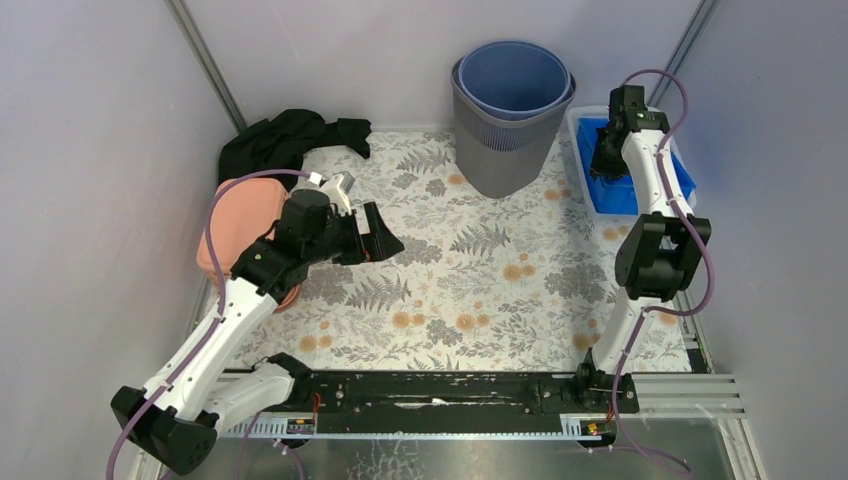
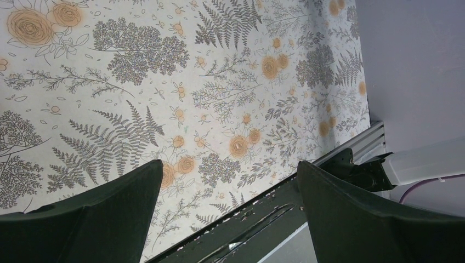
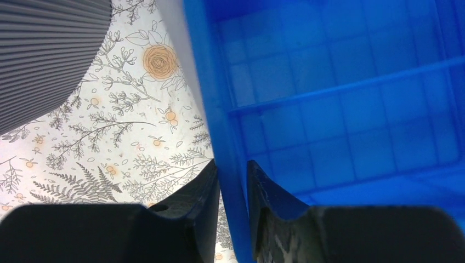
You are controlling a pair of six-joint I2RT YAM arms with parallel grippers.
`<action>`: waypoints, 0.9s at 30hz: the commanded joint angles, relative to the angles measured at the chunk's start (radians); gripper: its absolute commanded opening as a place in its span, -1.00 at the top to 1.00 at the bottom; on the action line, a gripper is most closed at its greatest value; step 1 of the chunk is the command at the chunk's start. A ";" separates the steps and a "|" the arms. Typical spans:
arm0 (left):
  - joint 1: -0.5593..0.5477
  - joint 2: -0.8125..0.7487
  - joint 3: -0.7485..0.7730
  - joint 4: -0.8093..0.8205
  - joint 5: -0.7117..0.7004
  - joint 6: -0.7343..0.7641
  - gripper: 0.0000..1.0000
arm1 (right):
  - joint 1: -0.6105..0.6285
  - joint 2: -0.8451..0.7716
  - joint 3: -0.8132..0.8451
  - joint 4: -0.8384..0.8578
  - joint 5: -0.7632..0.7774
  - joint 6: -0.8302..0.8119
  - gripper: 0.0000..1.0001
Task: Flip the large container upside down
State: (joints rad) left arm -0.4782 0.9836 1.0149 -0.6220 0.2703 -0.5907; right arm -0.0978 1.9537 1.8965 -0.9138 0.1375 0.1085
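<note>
A blue plastic container (image 1: 645, 192) with a gridded floor sits at the far right of the floral mat, inside a white rim (image 1: 577, 125). My right gripper (image 1: 607, 162) reaches down at its left side. In the right wrist view the right gripper (image 3: 232, 164) is shut on the container's left wall (image 3: 219, 82), one finger outside and one inside. The container (image 3: 340, 98) stands upright with its open side up. My left gripper (image 1: 386, 240) is open and empty over the mat's left half. The left wrist view shows mat and part of the black rail between its fingers (image 2: 109, 208).
A tall grey ribbed bin (image 1: 500, 150) with a blue bin (image 1: 515, 80) nested inside stands at the back centre, just left of the blue container. A black cloth (image 1: 285, 140) and a salmon-pink object (image 1: 245, 225) lie at the left. A black rail (image 1: 450, 395) runs along the near edge.
</note>
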 commanded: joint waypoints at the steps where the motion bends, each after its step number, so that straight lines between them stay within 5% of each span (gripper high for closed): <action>1: -0.006 -0.016 0.035 0.017 0.005 0.025 -1.00 | 0.003 0.039 0.026 -0.058 0.009 0.016 0.45; 9: -0.007 -0.004 0.066 0.002 0.009 0.037 -1.00 | 0.003 0.100 0.041 -0.100 -0.002 0.020 0.44; 15: -0.007 -0.009 0.073 -0.001 0.007 0.034 -1.00 | 0.003 0.125 0.103 -0.134 0.014 0.023 0.99; 27: -0.007 -0.025 0.080 -0.004 0.006 0.025 -1.00 | 0.003 0.016 0.208 -0.113 -0.060 0.039 1.00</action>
State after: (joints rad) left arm -0.4782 0.9798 1.0531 -0.6315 0.2707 -0.5774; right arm -0.0795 2.0613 2.0670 -1.0271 0.0994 0.1028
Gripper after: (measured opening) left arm 0.998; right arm 0.189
